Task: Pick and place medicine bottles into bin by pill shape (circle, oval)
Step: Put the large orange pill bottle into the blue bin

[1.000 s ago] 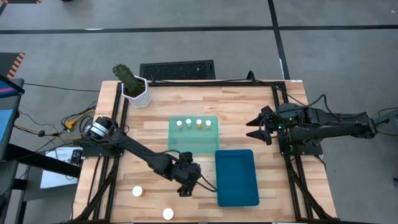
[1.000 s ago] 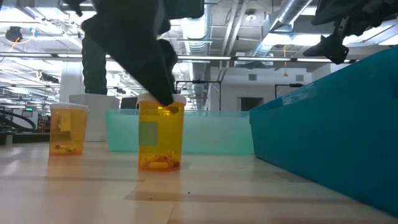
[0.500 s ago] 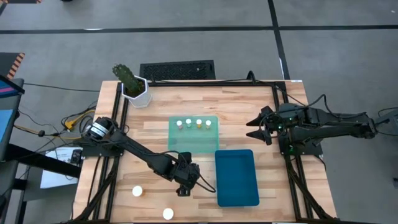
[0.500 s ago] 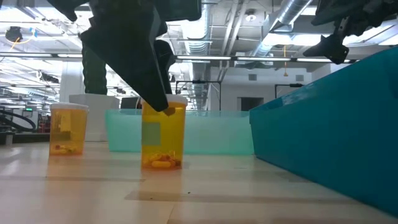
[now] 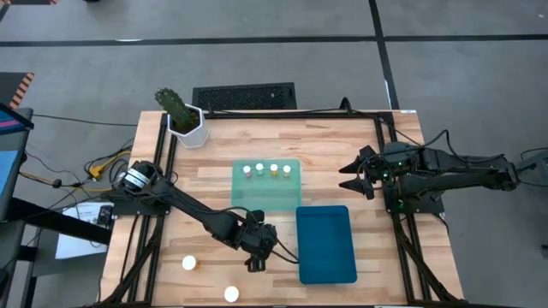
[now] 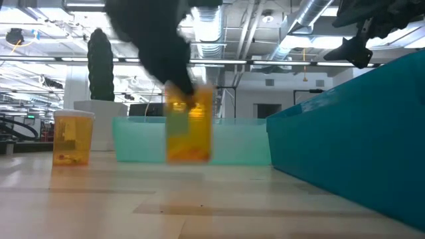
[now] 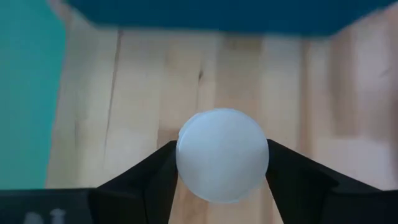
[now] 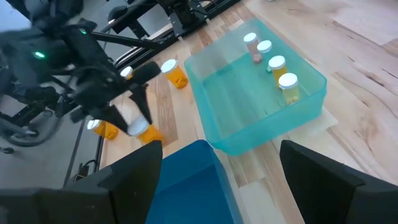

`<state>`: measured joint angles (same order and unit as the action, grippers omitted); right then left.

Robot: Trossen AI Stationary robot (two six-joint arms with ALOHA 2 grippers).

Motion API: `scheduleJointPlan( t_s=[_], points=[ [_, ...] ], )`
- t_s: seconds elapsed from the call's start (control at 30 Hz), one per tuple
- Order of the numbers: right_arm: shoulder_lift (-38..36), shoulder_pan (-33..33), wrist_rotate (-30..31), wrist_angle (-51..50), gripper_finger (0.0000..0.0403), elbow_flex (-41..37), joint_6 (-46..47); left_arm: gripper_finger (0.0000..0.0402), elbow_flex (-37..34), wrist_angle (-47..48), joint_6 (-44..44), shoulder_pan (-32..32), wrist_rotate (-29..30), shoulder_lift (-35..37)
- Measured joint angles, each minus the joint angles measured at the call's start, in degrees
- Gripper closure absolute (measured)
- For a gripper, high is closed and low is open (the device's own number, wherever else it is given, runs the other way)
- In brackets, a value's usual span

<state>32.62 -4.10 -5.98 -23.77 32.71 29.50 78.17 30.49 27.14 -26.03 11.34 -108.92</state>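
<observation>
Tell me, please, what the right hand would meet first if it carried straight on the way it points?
Probably the light green tray holding four bottles: the right hand points across the table toward it, with bare wood between. Its height is unclear, so it might pass above the rim.

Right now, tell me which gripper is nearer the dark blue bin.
Left. The left gripper sits just beside the dark blue bin, off its near left edge, closed on an orange medicine bottle. The right gripper hangs farther off, beyond the bin's far right corner.

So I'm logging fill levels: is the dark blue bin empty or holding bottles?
Empty: the high view shows the dark blue rectangular plastic bin with a bare floor, no bottles inside.
</observation>
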Motion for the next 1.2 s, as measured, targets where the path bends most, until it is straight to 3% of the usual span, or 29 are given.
scheduleJointPlan(
  t_s=[0.33, 0.5, 1.0, 1.2],
  points=[
    [-0.01, 0.00, 0.01, 0.00, 0.0069, 0.00, 0.00, 0.0190, 17.49, 12.57, -4.93, 2.53, 8.15, 0.00],
    [0.00, 0.00, 0.02, 0.00, 0.0069, -0.02, 0.01, 0.0188, 24.04, 11.93, -8.74, 4.83, 9.35, 0.07],
    [-0.02, 0.00, 0.02, -1.66, 0.0069, -0.02, 0.02, 0.0187, 24.97, -6.42, -21.47, 12.95, 6.31, -0.05],
    [0.00, -0.21, 0.02, -1.80, 0.0069, -0.02, 0.02, 0.0187, 25.65, -9.74, -22.86, 13.51, 2.49, -5.08]
  ],
)
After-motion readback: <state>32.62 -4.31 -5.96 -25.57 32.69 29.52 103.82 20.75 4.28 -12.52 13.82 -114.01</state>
